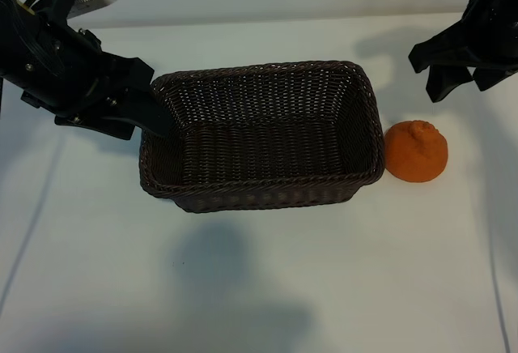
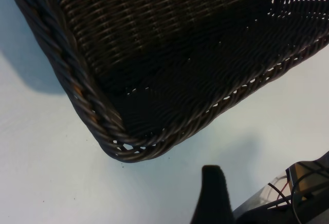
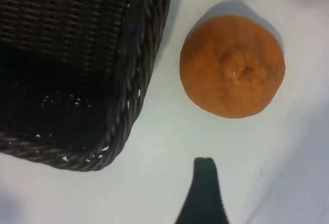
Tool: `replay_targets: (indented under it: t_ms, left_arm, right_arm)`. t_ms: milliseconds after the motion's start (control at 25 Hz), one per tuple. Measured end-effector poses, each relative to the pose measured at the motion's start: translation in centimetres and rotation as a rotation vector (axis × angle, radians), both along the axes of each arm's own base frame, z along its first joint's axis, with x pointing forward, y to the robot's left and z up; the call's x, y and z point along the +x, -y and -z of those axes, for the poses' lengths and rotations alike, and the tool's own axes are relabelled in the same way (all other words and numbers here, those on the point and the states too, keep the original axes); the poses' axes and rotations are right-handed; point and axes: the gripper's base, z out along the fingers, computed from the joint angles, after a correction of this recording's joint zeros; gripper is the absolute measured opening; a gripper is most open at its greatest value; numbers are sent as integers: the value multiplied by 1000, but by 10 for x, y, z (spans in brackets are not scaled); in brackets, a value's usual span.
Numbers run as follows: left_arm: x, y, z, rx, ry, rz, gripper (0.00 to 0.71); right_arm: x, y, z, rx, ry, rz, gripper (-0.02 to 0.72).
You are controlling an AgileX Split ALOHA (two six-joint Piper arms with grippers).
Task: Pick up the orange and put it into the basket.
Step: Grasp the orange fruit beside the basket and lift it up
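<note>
- reaching in from the exterior view's left, the left gripper (image 1: 150,114) sits at the left end wall of the basket (image 1: 263,199), its fingers spread, one dark tip hovering above the rim there; nothing is pinched between them.
- from the left wrist view, one black finger (image 2: 212,193) shows at the frame edge over the white desk (image 2: 46,172), near a rounded corner of the wicker.
- the basket, dark brown woven wicker with a braided rim, stands in the middle of the desk with its long side across the exterior view; its inside holds nothing.
- the orange (image 1: 415,151) rests on the desk just beside the basket's right end wall, outside it, with its raised knob facing up in the right wrist view (image 3: 232,66).
- the right gripper (image 1: 457,74) hangs above and behind the orange at the upper right of the exterior view, fingers spread wide and pointing down, apart from the fruit.
- one dark finger (image 3: 204,193) of that gripper shows in the right wrist view, near the orange but not touching it.
</note>
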Motion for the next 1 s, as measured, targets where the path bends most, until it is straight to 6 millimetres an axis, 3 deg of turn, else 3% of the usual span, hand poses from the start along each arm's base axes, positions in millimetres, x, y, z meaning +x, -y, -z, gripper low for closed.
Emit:
replay_targets:
  t_ms: [1000]
  left_arm:
    - [0,0,0,0,-1,-2,567]
  right_arm:
    - [22,1,42,-46,-71,19,558]
